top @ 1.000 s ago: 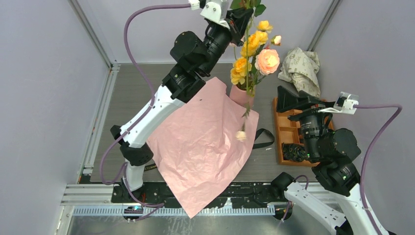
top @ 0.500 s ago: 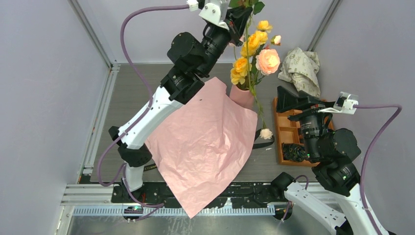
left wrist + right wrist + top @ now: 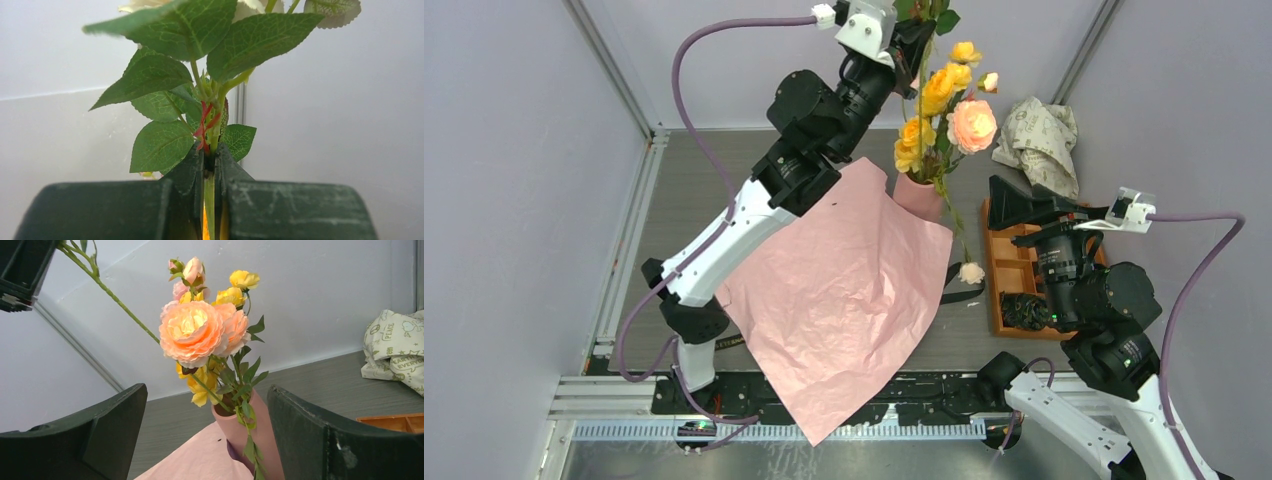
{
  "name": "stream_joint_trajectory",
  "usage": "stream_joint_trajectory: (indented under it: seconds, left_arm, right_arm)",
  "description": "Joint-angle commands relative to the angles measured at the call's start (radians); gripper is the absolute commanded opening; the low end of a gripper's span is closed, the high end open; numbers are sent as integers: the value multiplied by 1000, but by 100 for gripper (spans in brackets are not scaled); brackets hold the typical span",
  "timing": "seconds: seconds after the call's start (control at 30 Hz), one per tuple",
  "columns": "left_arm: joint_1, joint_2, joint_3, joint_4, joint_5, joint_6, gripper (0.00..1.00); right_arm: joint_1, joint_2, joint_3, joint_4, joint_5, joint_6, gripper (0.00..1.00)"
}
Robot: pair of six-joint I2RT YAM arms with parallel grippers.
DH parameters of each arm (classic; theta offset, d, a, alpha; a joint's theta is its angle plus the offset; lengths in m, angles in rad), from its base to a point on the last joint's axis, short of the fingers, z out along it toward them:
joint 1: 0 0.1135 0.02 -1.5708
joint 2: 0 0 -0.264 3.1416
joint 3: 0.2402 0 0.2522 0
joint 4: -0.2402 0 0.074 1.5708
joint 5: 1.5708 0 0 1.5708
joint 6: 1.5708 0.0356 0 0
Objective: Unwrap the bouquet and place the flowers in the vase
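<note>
The left pincer (image 3: 916, 35) (image 3: 209, 155) is high above the far end of the desk (image 3: 694, 190), clenched on a green stem (image 3: 209, 192). Leaves (image 3: 165, 75) fan out just past its fingertips. From the grip the stem hangs down and slants toward the right pincer (image 3: 999, 205) (image 3: 206, 390). It passes into the vase's mouth, and a sprig hanging over the rim ends in a cream head (image 3: 971, 272) low beside a black ribbon (image 3: 964, 290). Whether that head touches the desk, I cannot tell.

The vase stands upright below the left pincer, with yellow and peach flowers (image 3: 954, 110) (image 3: 192, 330) already in it. Pink paper (image 3: 834, 300) lies spread flat under the left arm, its far corner against the vase's foot.

The right pincer is released, its jaws wide and empty. It hangs above an orange tray (image 3: 1002, 270), and the vase is straight ahead of it. Crumpled white paper (image 3: 1039, 135) (image 3: 395, 350) lies beyond it, off to its right.
</note>
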Motion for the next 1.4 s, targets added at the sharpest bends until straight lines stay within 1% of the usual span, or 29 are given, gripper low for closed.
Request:
stream_joint_trajectory:
  seconds: [0.0, 0.07, 0.17, 0.43, 0.63, 0.7, 0.73, 0.77, 0.87, 1.07, 1.27, 1.37]
  left_arm:
    - [-3, -90, -128, 111, -35, 5, 0]
    - [-2, -106, -198, 138, -41, -4, 0]
    - [-3, -116, -263, 157, -46, -27, 0]
    - [-3, -125, -386, 205, -62, -68, 0]
    - [-4, -157, -501, 231, -94, -100, 4]
    - [-6, -172, -538, 237, -110, -100, 8]
    - [-9, -180, -559, 241, -118, -125, 10]
    - [-11, -187, -579, 245, -126, -132, 14]
    - [-14, -213, -639, 247, -147, -145, 21]
    - [-19, -297, -787, 258, -169, -198, 33]
    - [-23, -319, -843, 189, -189, -219, 40]
    - [-24, -333, -878, 179, -201, -223, 46]
  right_arm:
    - [-2, -1, -2, 51, -16, 17, 95]
    - [-3, 0, -2, 50, -16, 16, 95]
    - [-2, -2, -2, 48, -15, 16, 95]
    - [-3, -8, -14, 48, -8, 15, 95]
    - [-2, -9, -21, 49, -6, 14, 95]
    - [-2, -8, -25, 49, -5, 14, 95]
    - [-3, -6, -26, 49, -5, 15, 95]
    - [-2, -5, -28, 49, -5, 16, 95]
    - [-2, -2, -30, 48, -8, 20, 95]
    - [-2, -1, -35, 48, -13, 30, 95]
    - [-3, 4, -34, 47, -25, 43, 95]
    - [-2, 6, -34, 46, -28, 48, 96]
